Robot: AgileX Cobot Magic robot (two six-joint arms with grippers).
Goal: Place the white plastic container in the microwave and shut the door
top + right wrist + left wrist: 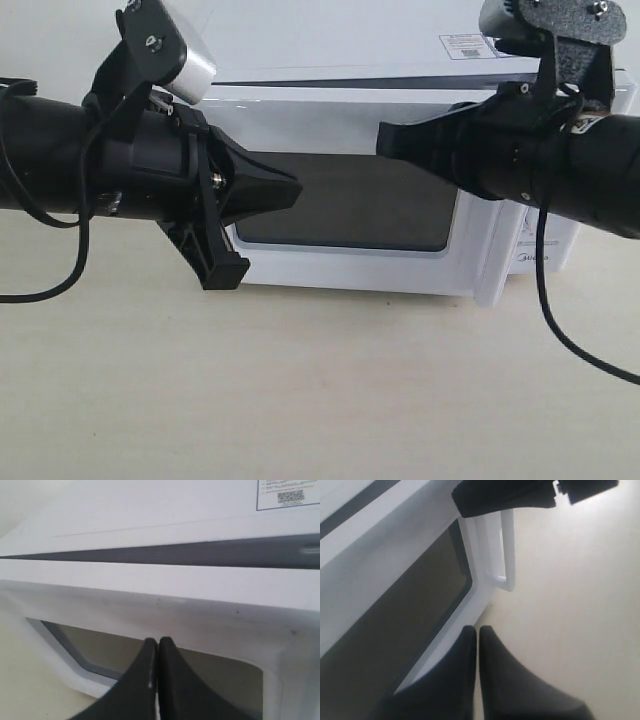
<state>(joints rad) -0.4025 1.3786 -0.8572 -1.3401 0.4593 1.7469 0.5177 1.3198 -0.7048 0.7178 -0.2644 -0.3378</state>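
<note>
**Clerk:** Nearest item first, please.

**Inspector:** The left gripper (292,190) hangs over the table (300,400), before the left side of the door (340,268) as the exterior view shows it. Its jaws are pressed together with nothing between them, and the left wrist view agrees.

**Clerk:** And the other arm?

**Inspector:** The right gripper (386,140) sits close before the upper part of the door, above the dark window (380,215). Its jaws are likewise pressed together and empty. I cannot tell whether the tips touch the door.

**Clerk:** Where is the white plastic container?

**Inspector:** It shows in no view, and neither gripper holds it. My judgement is that it lies inside the microwave (330,45), behind a window too dark to see through.

**Clerk:** What does the coming move turn on?

**Inspector:** The door's free edge. The handle (493,265) runs vertically down the right side of the door in the exterior view. A dark seam runs along the door's top, and the handle corner stands forward of the body, so I judge the door not fully home.

The push should go straight toward the body, near the handle. The right gripper is the nearer one. The handle lies to the right of its tips and lower, and the left gripper is well apart from it.
</note>
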